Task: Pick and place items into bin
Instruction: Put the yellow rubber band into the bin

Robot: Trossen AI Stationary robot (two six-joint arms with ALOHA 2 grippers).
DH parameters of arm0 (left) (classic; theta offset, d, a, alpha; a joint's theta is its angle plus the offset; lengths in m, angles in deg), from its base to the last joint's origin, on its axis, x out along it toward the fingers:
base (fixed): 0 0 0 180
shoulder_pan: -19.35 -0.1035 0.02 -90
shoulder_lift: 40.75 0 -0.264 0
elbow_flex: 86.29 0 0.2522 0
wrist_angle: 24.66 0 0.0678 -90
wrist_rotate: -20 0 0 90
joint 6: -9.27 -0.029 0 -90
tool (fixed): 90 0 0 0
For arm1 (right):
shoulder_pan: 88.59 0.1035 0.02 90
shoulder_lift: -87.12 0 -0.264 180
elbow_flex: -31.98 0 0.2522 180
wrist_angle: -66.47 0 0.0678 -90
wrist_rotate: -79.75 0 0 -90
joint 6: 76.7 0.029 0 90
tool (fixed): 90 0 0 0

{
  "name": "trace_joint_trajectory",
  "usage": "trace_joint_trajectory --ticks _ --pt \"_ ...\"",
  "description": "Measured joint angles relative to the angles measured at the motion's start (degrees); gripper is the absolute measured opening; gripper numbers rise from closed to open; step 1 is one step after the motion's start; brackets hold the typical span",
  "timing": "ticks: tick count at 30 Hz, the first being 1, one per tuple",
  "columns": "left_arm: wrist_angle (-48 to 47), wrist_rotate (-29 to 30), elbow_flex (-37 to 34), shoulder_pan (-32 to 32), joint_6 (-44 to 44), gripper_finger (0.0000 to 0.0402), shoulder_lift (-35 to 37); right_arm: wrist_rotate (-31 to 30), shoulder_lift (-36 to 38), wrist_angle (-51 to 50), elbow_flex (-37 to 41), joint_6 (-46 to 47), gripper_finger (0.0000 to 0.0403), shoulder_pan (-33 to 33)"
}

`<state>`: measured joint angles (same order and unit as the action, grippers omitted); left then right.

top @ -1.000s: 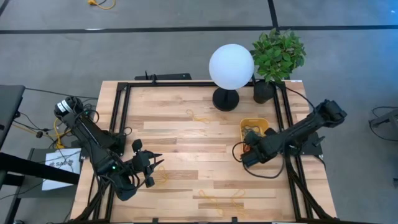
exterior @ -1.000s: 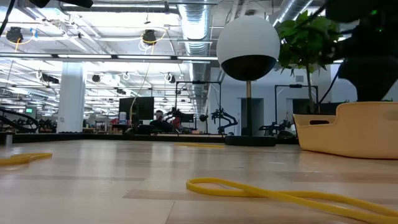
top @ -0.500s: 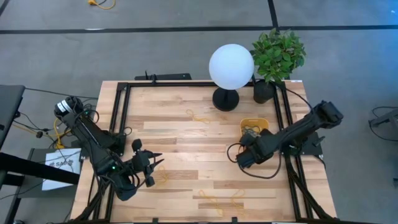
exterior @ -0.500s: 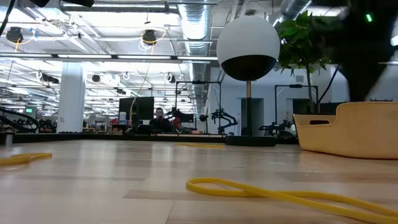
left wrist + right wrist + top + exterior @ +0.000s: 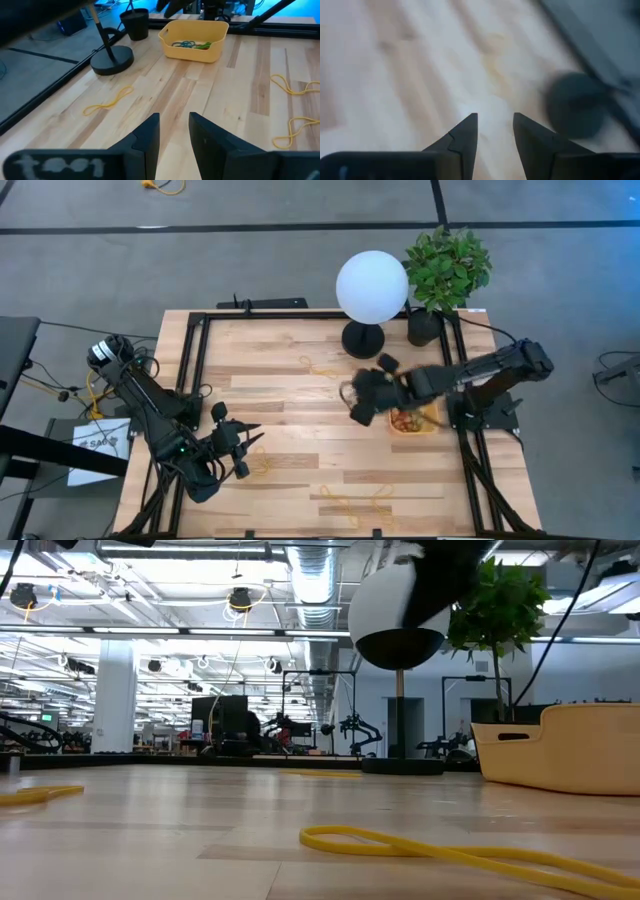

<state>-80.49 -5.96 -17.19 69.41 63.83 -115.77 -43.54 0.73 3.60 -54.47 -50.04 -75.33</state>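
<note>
The wooden worktop (image 5: 300, 420) fills a black frame. On it, the biggest object is the globe lamp (image 5: 371, 288), its round black base (image 5: 363, 340) standing at the far edge of the worktop; this lamp serves as the landmark. Just to the right of the lamp is a potted plant (image 5: 446, 268) in a black pot.

The left arm waits well away from the lamp, at the near left corner of the worktop, its pincer (image 5: 243, 448) with its fingers (image 5: 145, 145) a little apart and nothing between them. The right arm reaches in from the right side, its pincer (image 5: 358, 395) hovering just in front of the lamp base; its fingers (image 5: 465, 142) stand apart over bare wood, holding nothing.

The yellow-orange bin (image 5: 432, 425) sits in front of the lamp and slightly right, beneath the right arm, with green, blue and red bands (image 5: 192, 44) inside it.

Loose yellow bands lie on the worktop: one (image 5: 322, 367) just left of the lamp base, others (image 5: 355, 505) far from the lamp along the near edge, and one (image 5: 262, 468) beside the left pincer.
</note>
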Motion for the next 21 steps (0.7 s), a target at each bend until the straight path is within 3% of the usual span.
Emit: trace_joint_trajectory --ticks 3,6,12,21 --pt "0.0 -0.34 0.0 0.0 0.61 0.0096 0.0 11.87 -1.41 11.51 -0.02 -11.4 0.0121 -5.67" --pt "-0.02 -0.79 0.0 -0.01 0.74 0.0096 0.0 16.48 -3.59 18.66 -0.02 -17.63 0.0121 -11.35" --pt "-0.07 -0.98 0.0 -0.02 0.65 0.0096 0.0 27.57 -12.64 24.87 -0.02 -19.59 0.0121 -22.28" --pt "-0.63 -1.23 0.0 0.0 0.41 0.0096 0.0 37.32 -26.65 37.1 0.0 -19.61 0.0121 -27.7"
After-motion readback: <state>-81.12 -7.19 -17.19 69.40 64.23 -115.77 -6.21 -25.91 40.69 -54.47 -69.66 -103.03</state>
